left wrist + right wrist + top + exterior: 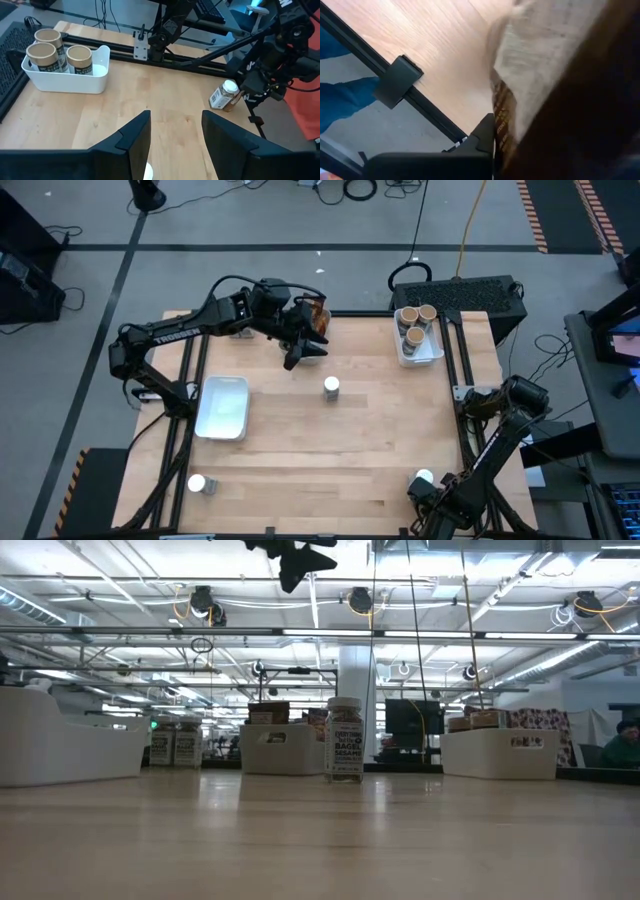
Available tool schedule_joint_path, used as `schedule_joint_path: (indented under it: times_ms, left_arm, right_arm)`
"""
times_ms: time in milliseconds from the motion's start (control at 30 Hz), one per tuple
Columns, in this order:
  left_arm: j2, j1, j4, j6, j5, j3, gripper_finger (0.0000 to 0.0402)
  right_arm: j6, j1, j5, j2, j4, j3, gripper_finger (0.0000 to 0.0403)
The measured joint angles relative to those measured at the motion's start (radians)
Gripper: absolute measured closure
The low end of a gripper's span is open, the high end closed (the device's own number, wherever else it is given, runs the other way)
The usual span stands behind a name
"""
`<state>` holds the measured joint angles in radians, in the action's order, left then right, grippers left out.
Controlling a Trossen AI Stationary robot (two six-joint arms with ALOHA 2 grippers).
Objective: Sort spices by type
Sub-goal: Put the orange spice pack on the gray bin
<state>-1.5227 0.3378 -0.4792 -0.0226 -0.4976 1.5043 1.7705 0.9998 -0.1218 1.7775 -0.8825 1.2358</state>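
Observation:
My left gripper (305, 356) hangs open in the air over the table's far middle, seen high in the low view (300, 565), with nothing between its fingers (135, 137). A white-capped jar (331, 387) stands upright on its base below it. Another jar (197, 483) stands near the near left corner. Three tan-topped tubs (55, 52) stand in a white tray (415, 348) at the far right. Orange and brown packets (316, 315) show behind the left gripper. My right gripper (248, 92) is at the near right corner, shut, beside an upright white-capped jar (223, 96). My right gripper points down at the near right corner, and a brown packet lies close against the one finger (485, 132) that shows. The jar stands upright on its base. Whether any part of it is between the fingers cannot be told.
An empty white tray (223, 407) lies at the left. The table's dark frame rail (400, 80) and its near right edge run close beside the right gripper. Bare wood stretches across the near middle.

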Motion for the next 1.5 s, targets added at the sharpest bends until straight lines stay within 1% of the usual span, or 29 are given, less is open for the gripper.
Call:
schedule_joint_path:
  times_ms: [67, 300, 500, 767, 867, 1067, 1300, 1400, 1500]
  left_arm:
    - [0.000, 0.000, 0.003, 0.003, 0.000, 0.000, 0.0221]
    - [0.000, -0.007, 0.025, 0.003, -0.004, 0.000, 0.0221]
    - [0.000, -0.006, 0.038, 0.005, -0.005, 0.000, 0.0221]
    - [0.000, -0.013, 0.036, 0.050, -0.004, 0.000, 0.0221]
    - [0.000, -0.024, 0.035, 0.065, -0.005, 0.000, 0.0221]
    - [0.000, -0.039, 0.023, 0.101, -0.005, 0.000, 0.0221]
    - [0.000, -0.041, 0.020, 0.108, -0.006, 0.000, 0.0221]
    - [0.000, -0.042, -0.007, 0.109, -0.008, 0.000, 0.0221]
    - [0.000, -0.044, -0.056, 0.134, -0.045, 0.000, 0.0221]
  right_arm:
    - [0.000, 0.000, -0.006, 0.000, 0.001, 0.000, 0.0400]
    - [0.006, 0.000, -0.014, 0.000, 0.052, 0.000, 0.0402]
    - [0.037, 0.000, -0.012, -0.007, 0.062, 0.000, 0.0403]
    - [0.040, -0.026, -0.003, -0.087, 0.070, 0.000, 0.0403]
    - [0.010, -0.038, 0.002, -0.119, 0.062, 0.000, 0.0403]
    - [-0.030, -0.071, 0.064, -0.174, -0.021, 0.001, 0.0403]
    - [-0.139, -0.107, 0.071, -0.173, -0.043, 0.001, 0.0403]
    - [-0.169, -0.118, 0.087, -0.171, -0.057, 0.001, 0.0403]
    - [-0.170, -0.129, 0.122, -0.171, -0.061, 0.001, 0.0403]
